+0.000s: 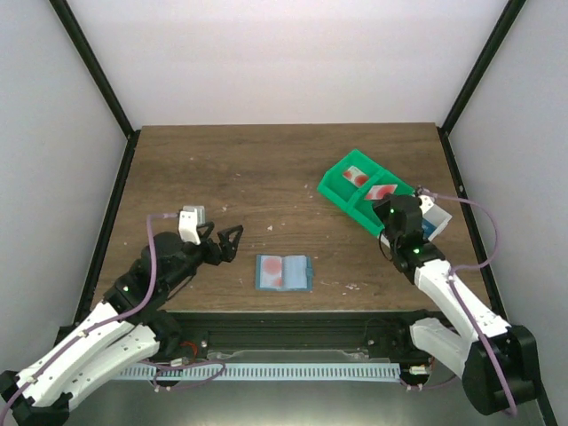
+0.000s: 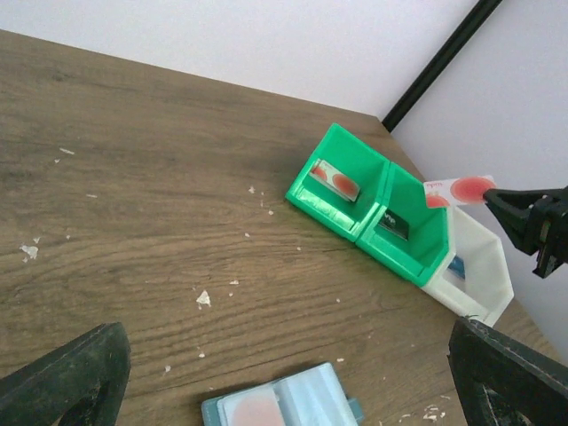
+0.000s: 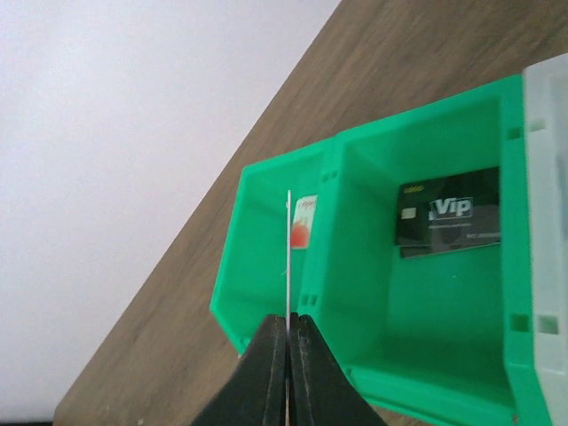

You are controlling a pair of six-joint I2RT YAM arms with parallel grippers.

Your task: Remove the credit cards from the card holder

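Observation:
The light-blue card holder (image 1: 283,272) lies open on the table between the arms, with a pinkish card showing in its left half; it also shows in the left wrist view (image 2: 284,404). My right gripper (image 1: 389,206) is shut on a white and red credit card (image 1: 382,191), held above the green bin (image 1: 335,185). In the right wrist view the card (image 3: 289,257) stands edge-on in the gripper (image 3: 289,324). My left gripper (image 1: 229,241) is open and empty, left of the holder.
The green bin (image 2: 337,142) holds a red-spotted card (image 3: 303,222) in its end compartment and a black Vip card (image 3: 448,211) in the one beside it. A white bin (image 1: 437,216) adjoins it on the right. Small white crumbs lie on the wood.

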